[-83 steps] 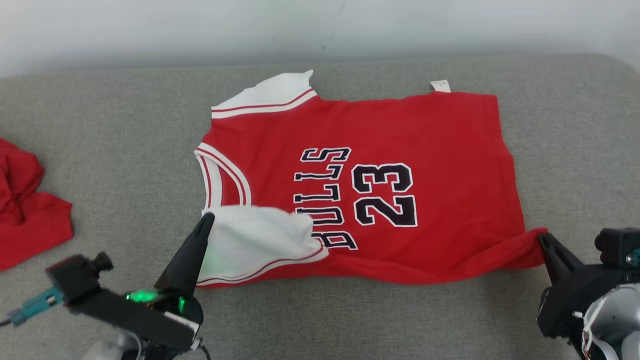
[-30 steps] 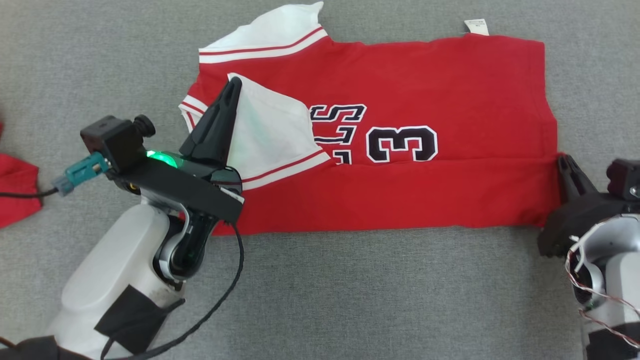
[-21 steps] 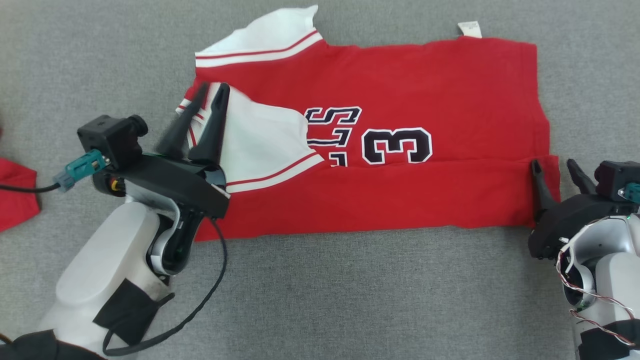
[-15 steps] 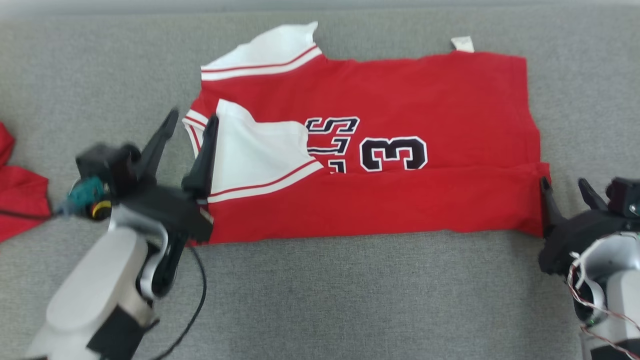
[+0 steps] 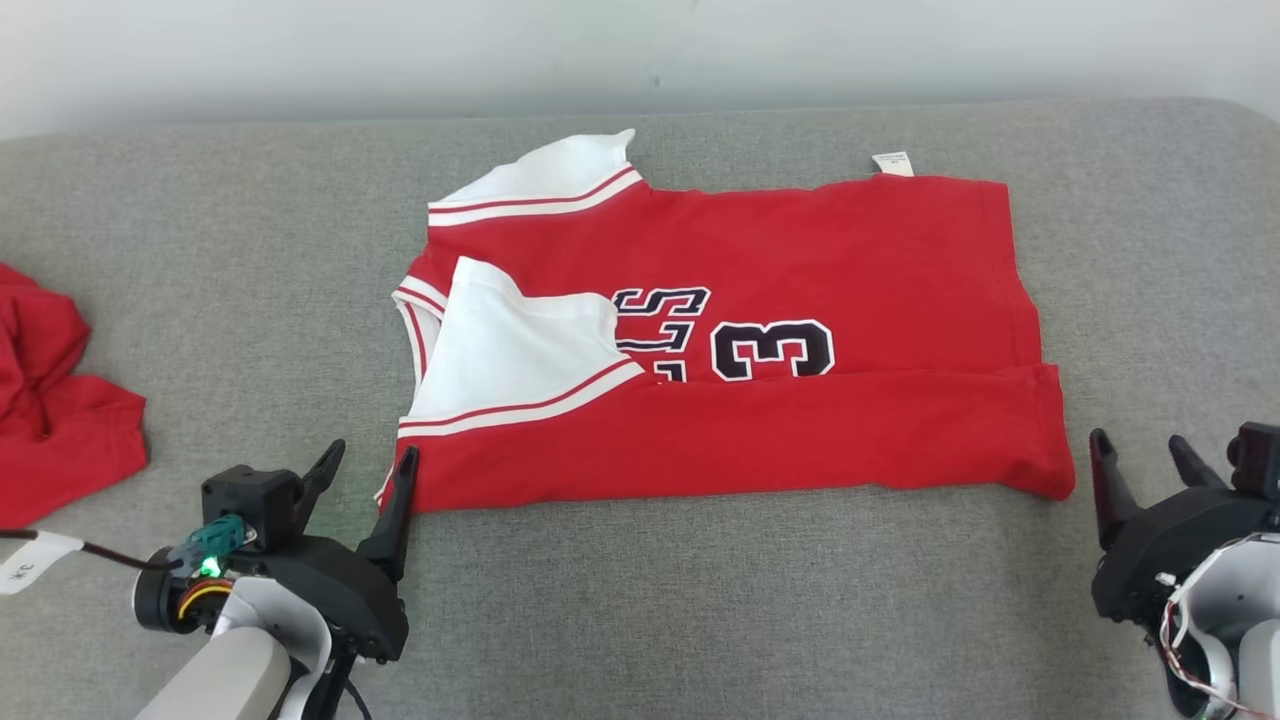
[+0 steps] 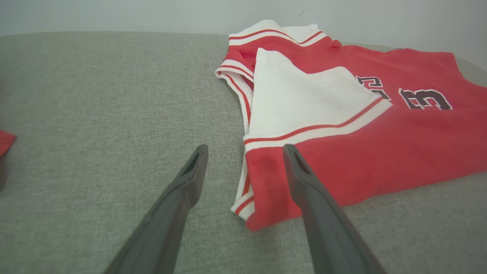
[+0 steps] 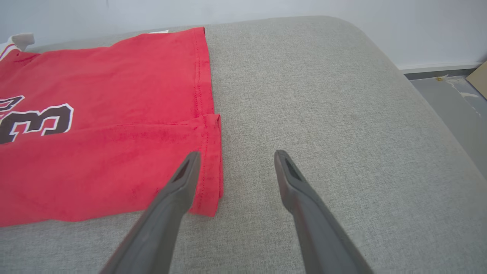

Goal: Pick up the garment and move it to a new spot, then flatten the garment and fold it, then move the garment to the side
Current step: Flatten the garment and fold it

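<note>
Both jaws released. Left gripper (image 5: 371, 452) is spread at lower left of the head frame, one finger tip just beside the jersey (image 5: 760, 250) lower-left corner; in the left wrist view that corner sits between the open fingers (image 6: 304, 190), and I can't tell whether they touch. Right gripper (image 5: 1139, 440) is spread at lower right, just off the hem corner, with nothing in it. A second ago both were clamped, left on the white sleeve flap (image 5: 520, 345), right on the hem; now both are pulled back. The camera shifted too. The jersey lies mid-frame on the grey couch (image 5: 640, 600), bottom strip folded up over half the print. A red cloth (image 5: 50, 400) sits at far left.
</note>
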{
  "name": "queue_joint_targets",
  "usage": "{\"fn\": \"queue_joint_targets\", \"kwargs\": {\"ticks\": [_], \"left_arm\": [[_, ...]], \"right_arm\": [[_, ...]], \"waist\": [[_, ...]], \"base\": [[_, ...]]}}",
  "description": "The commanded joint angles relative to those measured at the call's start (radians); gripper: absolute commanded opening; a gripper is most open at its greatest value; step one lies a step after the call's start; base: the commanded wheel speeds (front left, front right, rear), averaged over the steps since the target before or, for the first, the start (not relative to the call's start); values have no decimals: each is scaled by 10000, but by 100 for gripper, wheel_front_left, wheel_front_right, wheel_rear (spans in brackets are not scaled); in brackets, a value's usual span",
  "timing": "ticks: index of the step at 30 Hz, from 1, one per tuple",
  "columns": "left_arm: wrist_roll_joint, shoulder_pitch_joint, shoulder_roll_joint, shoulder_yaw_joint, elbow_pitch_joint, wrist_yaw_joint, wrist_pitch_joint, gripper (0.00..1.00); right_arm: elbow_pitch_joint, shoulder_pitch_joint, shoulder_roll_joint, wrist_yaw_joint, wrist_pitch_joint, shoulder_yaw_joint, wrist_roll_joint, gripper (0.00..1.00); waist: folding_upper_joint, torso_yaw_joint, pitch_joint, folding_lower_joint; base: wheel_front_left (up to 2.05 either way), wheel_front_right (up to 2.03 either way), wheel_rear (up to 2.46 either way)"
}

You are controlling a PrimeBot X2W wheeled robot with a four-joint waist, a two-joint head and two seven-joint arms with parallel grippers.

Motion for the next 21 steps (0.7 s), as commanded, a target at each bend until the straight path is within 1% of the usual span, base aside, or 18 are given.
{"fn": "queue_joint_targets", "kwargs": {"ticks": [1,3,9,14,21], "left_arm": [[-28,88,-42,-5,32,97,56,100],[-106,23,-159,-11,187,190,182,100],[55,-321,-315,-215,893,728,850,100],[-91,-174,-494,-548,1104,764,1586,100],[-125,134,-463,-685,950,1030,1924,100]], "right_arm": [[-101,109,110,10,55,48,0,100],[-113,35,208,10,56,158,86,100],[-62,-237,321,10,26,362,95,100],[124,-299,364,10,-112,428,21,100],[214,-278,429,10,-171,366,6,100]], "waist": [[1,-30,25,2],[1,-77,83,2],[1,-273,331,2],[1,-377,473,2],[1,-371,498,2]], "base": [[0,0,0],[0,0,0],[0,0,0],[0,0,0],[0,0,0]]}}
